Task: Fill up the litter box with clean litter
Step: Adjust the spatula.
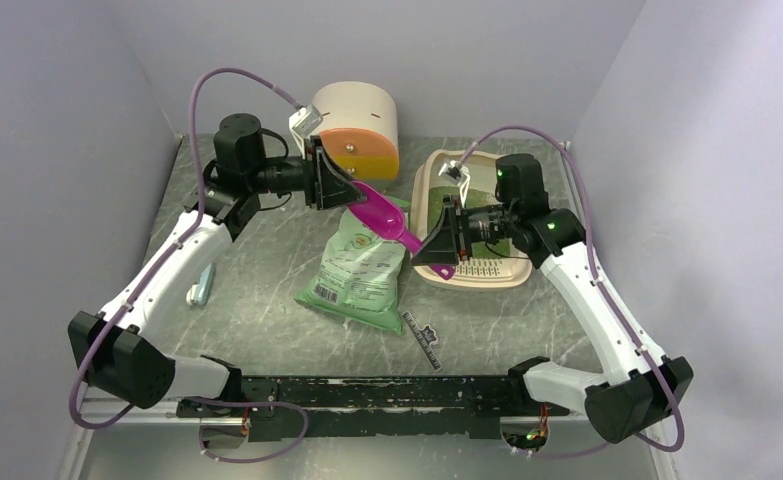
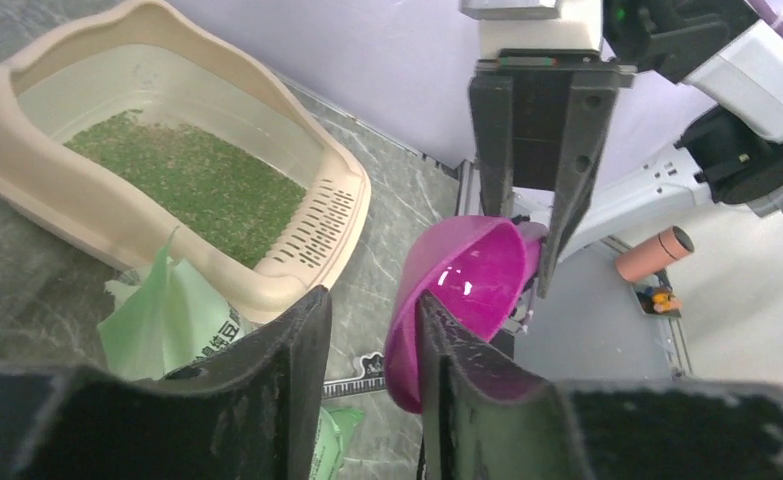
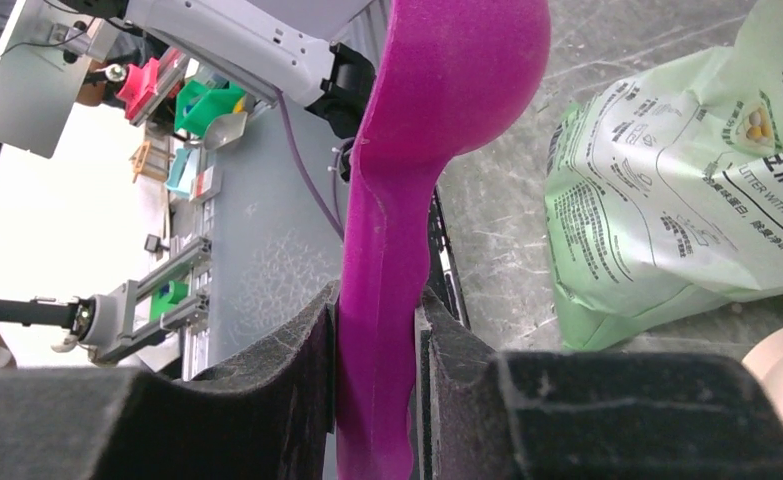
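The beige litter box (image 1: 491, 281) stands at the back right, with light-green litter (image 1: 483, 190) covering its floor. It also shows in the left wrist view (image 2: 117, 225) with the litter (image 2: 192, 180). My right gripper (image 1: 425, 250) (image 3: 375, 300) is shut on the handle of a magenta scoop (image 1: 389, 218) (image 3: 437, 110) and holds it above the table, just left of the box. My left gripper (image 1: 352, 190) (image 2: 372, 310) is open. The rim of the scoop's bowl (image 2: 467, 280) lies between its fingers, against the right finger (image 2: 467, 370). The bowl shows no granules.
A green printed litter bag (image 1: 359, 270) (image 2: 167, 320) (image 3: 687, 200) lies under the scoop in mid-table. A round beige-and-orange drawer unit (image 1: 359, 125) stands at the back. A black strip (image 1: 424, 338) lies near the front and a small pale-blue object (image 1: 203, 285) at the left.
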Controlling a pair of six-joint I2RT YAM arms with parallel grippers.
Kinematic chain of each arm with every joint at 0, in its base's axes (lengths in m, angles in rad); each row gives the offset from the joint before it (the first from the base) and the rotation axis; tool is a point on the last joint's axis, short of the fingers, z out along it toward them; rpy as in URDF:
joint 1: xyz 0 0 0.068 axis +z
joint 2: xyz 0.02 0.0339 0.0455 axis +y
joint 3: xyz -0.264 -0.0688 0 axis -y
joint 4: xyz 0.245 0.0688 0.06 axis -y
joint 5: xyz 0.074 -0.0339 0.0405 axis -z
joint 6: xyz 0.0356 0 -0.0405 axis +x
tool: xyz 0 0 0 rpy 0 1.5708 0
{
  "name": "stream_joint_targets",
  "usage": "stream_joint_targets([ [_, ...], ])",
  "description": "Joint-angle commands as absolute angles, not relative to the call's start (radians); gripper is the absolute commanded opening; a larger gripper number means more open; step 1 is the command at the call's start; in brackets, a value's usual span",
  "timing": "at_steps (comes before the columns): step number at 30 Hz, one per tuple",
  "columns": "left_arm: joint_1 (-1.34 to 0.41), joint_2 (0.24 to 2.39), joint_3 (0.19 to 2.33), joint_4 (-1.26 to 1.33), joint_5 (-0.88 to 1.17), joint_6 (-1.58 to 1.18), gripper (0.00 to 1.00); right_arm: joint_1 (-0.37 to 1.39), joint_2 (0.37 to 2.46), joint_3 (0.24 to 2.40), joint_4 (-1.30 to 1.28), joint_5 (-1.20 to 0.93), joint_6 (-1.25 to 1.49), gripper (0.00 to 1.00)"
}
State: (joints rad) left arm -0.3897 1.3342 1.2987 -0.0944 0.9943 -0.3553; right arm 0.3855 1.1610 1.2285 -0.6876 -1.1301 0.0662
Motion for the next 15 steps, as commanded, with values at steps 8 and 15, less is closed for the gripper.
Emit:
stream_joint_targets([
  [8,-0.428,1.229,1.228,-0.124,0.944,-0.326,0.05,0.379,1.076,1.166,-0.457,-0.82,0.334,0.43],
  [15,-0.428,0.969,0.879,0.296,0.663,-0.67,0.05,0.378,0.916,0.895,0.047,-0.782,0.687,0.8],
])
